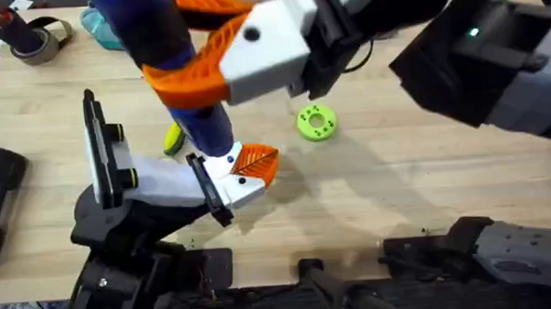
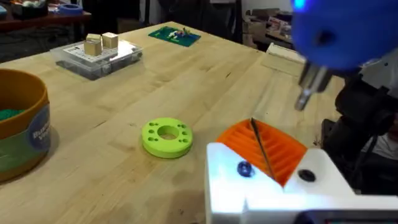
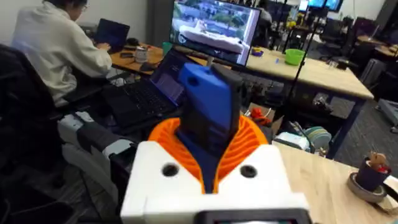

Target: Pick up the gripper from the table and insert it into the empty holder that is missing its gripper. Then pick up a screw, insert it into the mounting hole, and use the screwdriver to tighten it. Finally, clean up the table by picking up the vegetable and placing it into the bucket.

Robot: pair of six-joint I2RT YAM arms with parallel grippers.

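Right claw is clamped on the screwdriver, orange ribbed pads pressed against its blue barrel, and I'm carrying it nearly upright with the thin metal tip pointing down. In the left wrist view that tip hangs above and slightly beyond the white mounted gripper with its orange pad, where I can see a blue screw head and a dark hole on the white face. From the tip, the screw lies roughly toward seven o'clock in that view, so I judge the next move is a short shift to line the driver's long axis over the screw before lowering. My left arm's claw I cannot judge. On the counter, the vegetable peeks out at about nine o'clock from the driver barrel, the green disc sits at three o'clock, and the bucket stands well apart.
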